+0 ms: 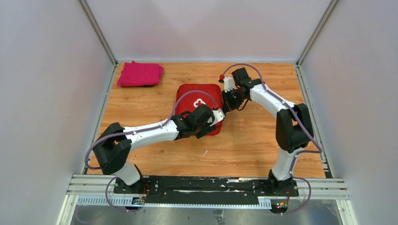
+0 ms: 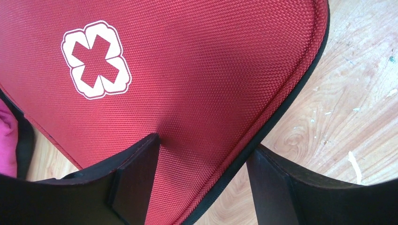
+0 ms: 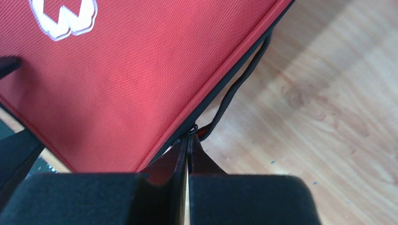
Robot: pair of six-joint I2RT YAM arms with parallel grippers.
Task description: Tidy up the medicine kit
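Observation:
The medicine kit lies closed on the wooden table, a red case with a white cross on its lid. My left gripper is open over the kit's near edge. One finger presses a dent into the red lid; the other finger stands past the black edge over the wood. My right gripper is shut at the kit's right edge, its tips pinching the small zipper pull. A black strap loop hangs beside it.
A folded pink cloth lies at the back left corner of the table. White walls enclose the left, back and right sides. A metal rail with both arm bases runs along the near edge. Both arms meet over the kit's right side.

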